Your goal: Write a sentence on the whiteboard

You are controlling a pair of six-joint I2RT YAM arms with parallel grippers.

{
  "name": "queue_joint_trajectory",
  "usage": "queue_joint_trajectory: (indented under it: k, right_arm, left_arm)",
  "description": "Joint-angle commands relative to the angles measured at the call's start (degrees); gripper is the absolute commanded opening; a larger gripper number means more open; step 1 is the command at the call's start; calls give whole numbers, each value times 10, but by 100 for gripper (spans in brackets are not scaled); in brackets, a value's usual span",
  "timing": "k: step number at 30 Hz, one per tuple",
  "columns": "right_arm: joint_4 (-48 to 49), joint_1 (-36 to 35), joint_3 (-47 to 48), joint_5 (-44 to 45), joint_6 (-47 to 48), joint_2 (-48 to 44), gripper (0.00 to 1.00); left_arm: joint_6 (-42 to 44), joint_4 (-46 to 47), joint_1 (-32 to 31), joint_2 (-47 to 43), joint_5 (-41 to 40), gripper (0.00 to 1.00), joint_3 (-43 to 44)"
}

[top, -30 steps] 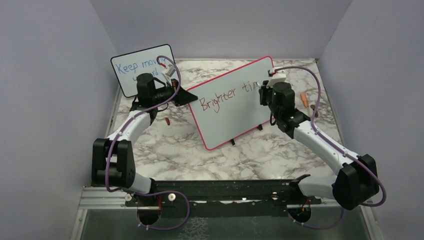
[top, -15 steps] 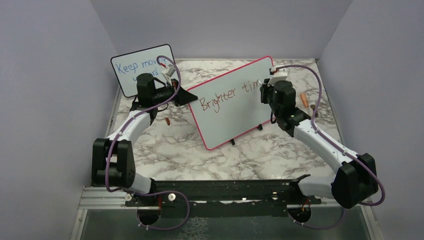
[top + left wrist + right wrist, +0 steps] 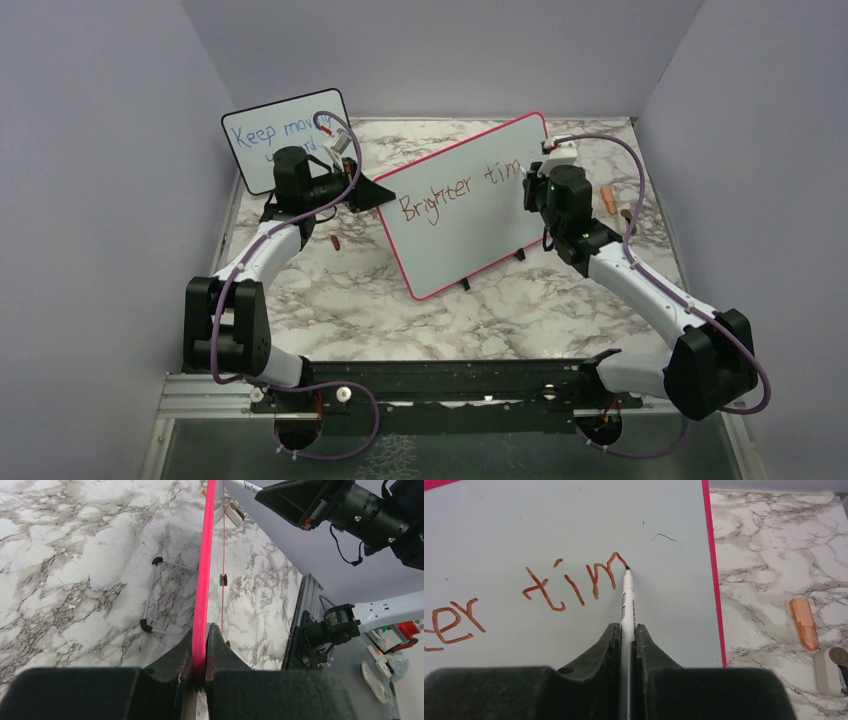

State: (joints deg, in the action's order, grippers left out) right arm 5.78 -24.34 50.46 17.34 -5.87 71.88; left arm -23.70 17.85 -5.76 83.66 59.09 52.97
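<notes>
Marble-veined tabletop (image 3: pixel 350 290) bears the whiteboard (image 3: pixel 455 235), left pincer (image 3: pixel 201 631) clamping its pink rim, right pincer (image 3: pixel 628 629) a slim marker (image 3: pixel 627 595).

The left arm (image 3: pixel 262 250) and the right arm (image 3: pixel 640 285) share one build: white shells on the long links and chunky black housings at the joints. A purple cable (image 3: pixel 213 340) runs along each arm and loops free behind the tool. The left tool (image 3: pixel 201 630) and the right tool (image 3: pixel 627 627) have matte black fingers, broad at the root and tapering forward. Behind the right tool sit what look like small green lights (image 3: pixel 356 518). Both bases are bolted to a black rail (image 3: pixel 450 385).
</notes>
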Motion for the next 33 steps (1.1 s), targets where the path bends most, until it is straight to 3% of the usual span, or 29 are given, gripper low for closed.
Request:
queue_joint_trajectory:
  k: [1,19,33]
  right_arm:
    - [-25,3,-16,4,-12,-10,1]
    - [-28,9,-6,20,-4,-43,1]
    - [-6,41,14,-58,5,-34,1]
  left_arm:
    - [59,-57,-10,23,-46,0,-12]
    - [59,-57,-10,21,-46,0,-13]
    - [59,-57,-10,20,-45,0,-12]
